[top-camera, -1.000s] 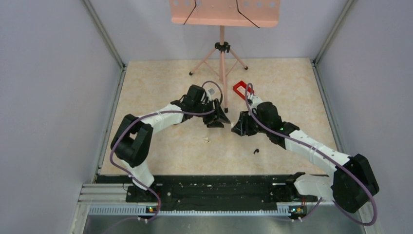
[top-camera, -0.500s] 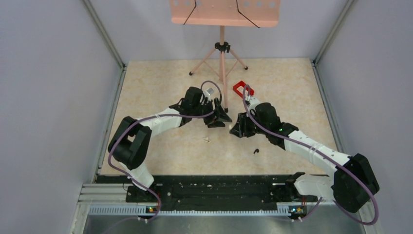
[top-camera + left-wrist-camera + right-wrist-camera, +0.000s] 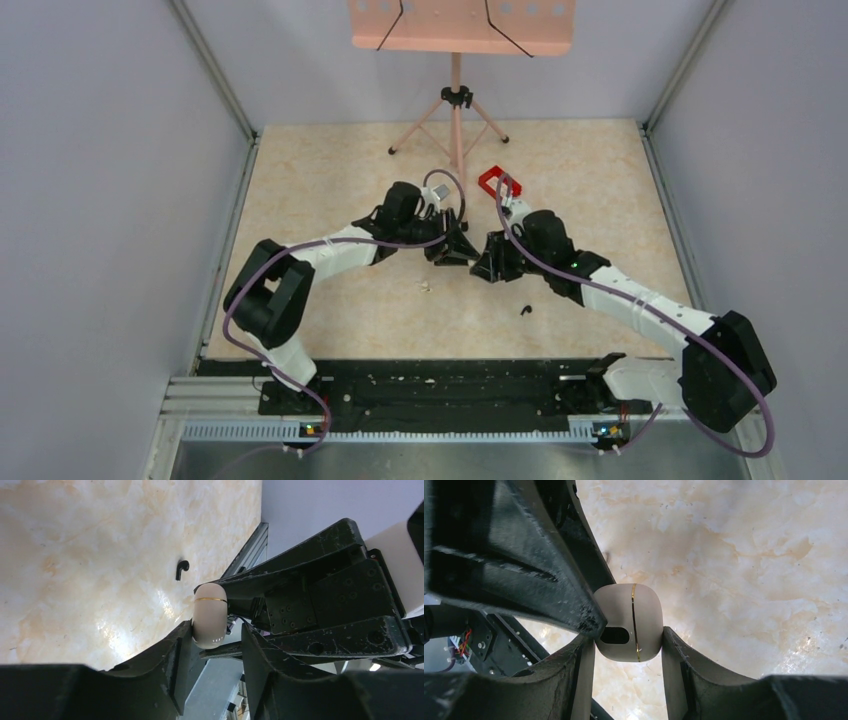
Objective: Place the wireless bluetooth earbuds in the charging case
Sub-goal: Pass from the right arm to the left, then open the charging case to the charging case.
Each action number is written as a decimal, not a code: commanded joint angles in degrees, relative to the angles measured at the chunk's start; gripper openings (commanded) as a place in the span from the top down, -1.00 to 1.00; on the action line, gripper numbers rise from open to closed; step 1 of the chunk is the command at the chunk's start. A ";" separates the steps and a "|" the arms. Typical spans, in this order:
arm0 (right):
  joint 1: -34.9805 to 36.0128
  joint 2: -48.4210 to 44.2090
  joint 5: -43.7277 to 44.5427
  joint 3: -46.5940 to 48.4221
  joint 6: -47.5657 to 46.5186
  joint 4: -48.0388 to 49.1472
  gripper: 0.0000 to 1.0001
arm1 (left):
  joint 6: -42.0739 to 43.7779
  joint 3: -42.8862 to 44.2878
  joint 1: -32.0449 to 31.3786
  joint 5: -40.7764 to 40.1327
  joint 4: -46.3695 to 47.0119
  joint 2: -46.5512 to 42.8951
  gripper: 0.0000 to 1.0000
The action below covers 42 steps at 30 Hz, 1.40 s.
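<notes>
The charging case [image 3: 629, 622] is a small, smooth, rounded pebble. It looks pale cream rather than dark, with a thin gold seam line running round it and a dark oval recess on one face. It is shut along that seam and is lifted off the surface [image 3: 749, 555], in the narrow space where the two grippers meet tip to tip.

The right gripper [image 3: 629, 652] is clamped on the case, with one finger pressed against each side and the case's rounded end sticking out past the fingertips.

The left gripper [image 3: 217, 650] faces it with its fingers apart. The free end of the case sits at the mouth of that gripper and touches the tip of one finger [image 3: 175, 650]. A gap shows on the side of the other finger, so the left gripper is not clamped on the case. From the right wrist, the same left finger lies against the case's upper left shoulder.

One earbud [image 3: 181, 569], a tiny black comma shape with a short hooked stem, lies alone on the surface. It is beyond the left gripper's fingertips and well apart from the case. From above, it is on the near side of the right gripper, just beside that arm's forearm.
</notes>
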 commanded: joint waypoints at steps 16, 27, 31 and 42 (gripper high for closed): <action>-5.68 -7.32 -15.70 4.33 -1.94 -6.92 -0.97 | 6.14 2.64 0.55 7.54 -0.49 -1.21 1.00; -19.52 -17.59 -26.26 -6.03 12.18 4.53 -0.75 | 14.17 7.02 2.07 13.27 -7.35 -3.98 1.00; -19.48 -17.22 -26.85 -6.66 13.03 6.32 -0.74 | 13.01 7.27 2.07 13.86 -6.52 -3.98 1.00; -16.94 -12.11 -24.98 -5.76 12.19 8.99 -0.72 | 11.17 8.09 2.03 15.37 -3.52 -4.20 1.00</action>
